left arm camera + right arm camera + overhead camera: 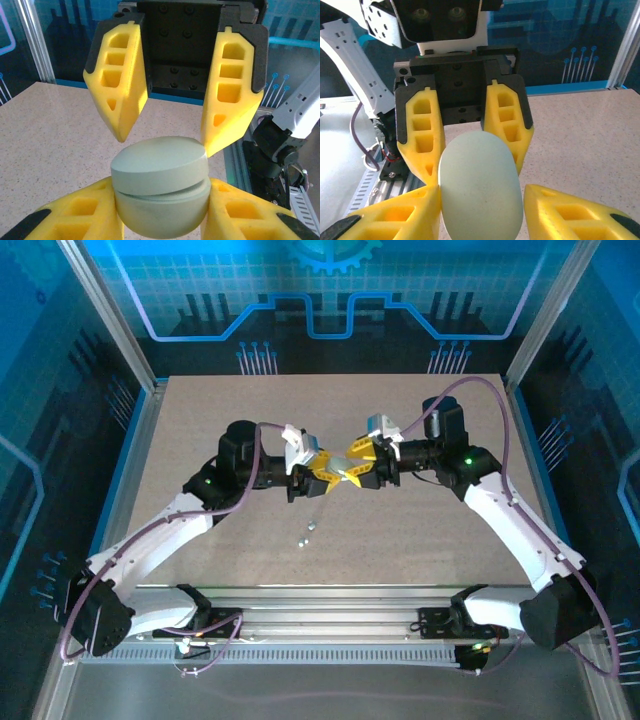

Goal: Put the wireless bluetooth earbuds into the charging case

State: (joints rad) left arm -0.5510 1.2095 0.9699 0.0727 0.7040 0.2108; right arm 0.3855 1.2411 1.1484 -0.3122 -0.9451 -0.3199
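Note:
A pale mint oval charging case [159, 197] is held off the table between the two grippers, its lid slightly ajar along the seam. My left gripper [161, 201] is shut on the case's lower half, seen in the top view at centre [325, 478]. My right gripper [482, 194] faces it and stands open around the case [480, 185]. Its left finger touches the case and its right finger stands a little apart. Its fingertips [123, 131] flank the lid. Two tiny pale earbuds [308, 529] lie on the table just in front of the grippers.
The speckled beige table [200, 420] is framed by aluminium posts and blue panels. A metal rail [320, 605] with both arm bases runs along the near edge.

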